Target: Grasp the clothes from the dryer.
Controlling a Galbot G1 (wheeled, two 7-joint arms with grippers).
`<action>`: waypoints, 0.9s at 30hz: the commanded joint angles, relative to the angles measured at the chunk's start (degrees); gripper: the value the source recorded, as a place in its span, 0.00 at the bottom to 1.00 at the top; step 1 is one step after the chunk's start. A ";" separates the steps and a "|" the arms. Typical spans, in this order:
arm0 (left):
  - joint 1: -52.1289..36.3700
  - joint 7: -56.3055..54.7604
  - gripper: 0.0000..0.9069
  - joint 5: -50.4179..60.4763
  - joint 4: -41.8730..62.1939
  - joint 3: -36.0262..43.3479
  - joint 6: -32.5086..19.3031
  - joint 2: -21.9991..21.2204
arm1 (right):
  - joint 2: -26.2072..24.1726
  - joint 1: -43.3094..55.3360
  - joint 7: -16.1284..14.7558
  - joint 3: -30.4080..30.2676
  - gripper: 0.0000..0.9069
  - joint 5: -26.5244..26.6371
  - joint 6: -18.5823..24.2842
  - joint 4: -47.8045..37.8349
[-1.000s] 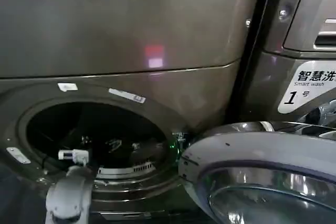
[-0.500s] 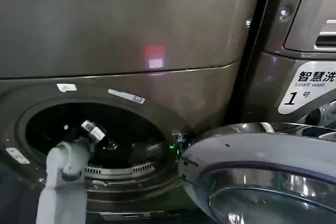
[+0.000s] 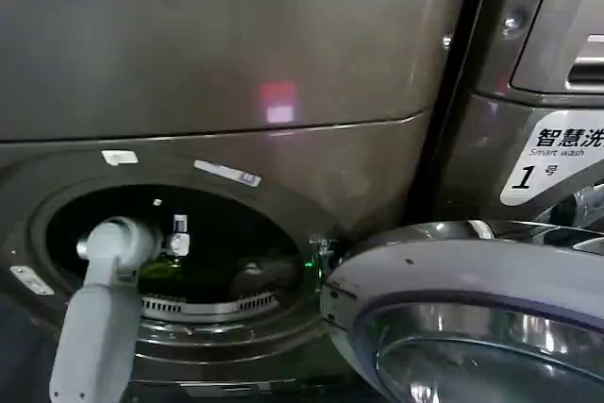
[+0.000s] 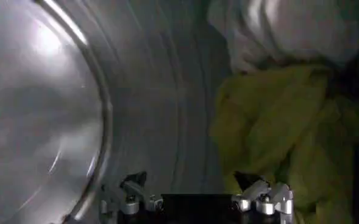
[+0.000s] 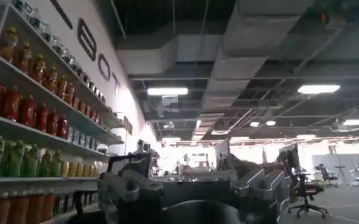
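Note:
The dryer (image 3: pixel 283 63) is the big bronze-grey machine in front of me, its round porthole open on a dark drum. My left arm reaches through the porthole, and my left gripper (image 3: pixel 177 237) hangs inside the drum. In the left wrist view that gripper (image 4: pixel 197 185) is open, its fingertips (image 4: pixel 259 193) wide apart with nothing between them. The clothes lie just ahead of it: a bright yellow-green piece (image 4: pixel 277 134) beside one fingertip and a pale grey piece (image 4: pixel 289 30) beyond. The head view shows yellow-green fabric (image 3: pixel 159 269) and a dark grey piece (image 3: pixel 257 280) on the drum floor. My right gripper (image 5: pixel 191 176) is open, held away in the room.
The dryer's round glass door (image 3: pixel 472 318) with its light-grey rim stands swung open at the lower right. A like machine (image 3: pixel 547 63) with a white "1" label stands to the right. Shelves of bottles (image 5: pixel 27 103) show in the right wrist view.
My left arm has moved down and pushed deeper into the drum. The gripper went from the opening to lower down inside, toward the clothes.

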 commanded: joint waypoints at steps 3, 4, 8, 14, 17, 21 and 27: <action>-1.75 0.81 1.00 -7.13 5.94 2.63 -0.10 -0.09 | 0.15 0.12 0.04 -0.16 1.00 -0.72 0.25 -0.18; -1.77 0.81 1.00 -7.04 6.48 2.74 0.02 -0.23 | 0.17 0.11 0.04 -0.14 1.00 -0.72 0.24 -0.13; -2.32 0.80 1.00 -4.75 8.72 3.25 -0.31 -0.67 | 0.14 -0.16 0.04 -0.15 1.00 -0.90 0.48 -0.56; -3.43 0.81 1.00 -5.71 10.43 5.12 -0.02 -1.04 | 0.24 0.16 0.07 -0.41 1.00 -1.05 0.46 -0.28; -3.37 0.79 1.00 -5.62 11.00 5.43 0.58 -1.42 | 0.29 0.09 0.04 -0.42 1.00 -1.12 0.47 -0.32; -3.39 0.78 1.00 -6.18 12.24 5.77 1.40 -1.78 | 0.32 -0.06 0.06 -0.38 1.00 -1.16 0.56 -0.55; -3.26 0.80 1.00 -6.27 13.67 5.73 1.07 -1.82 | 0.34 0.00 0.07 -0.53 1.00 -1.22 0.54 -0.35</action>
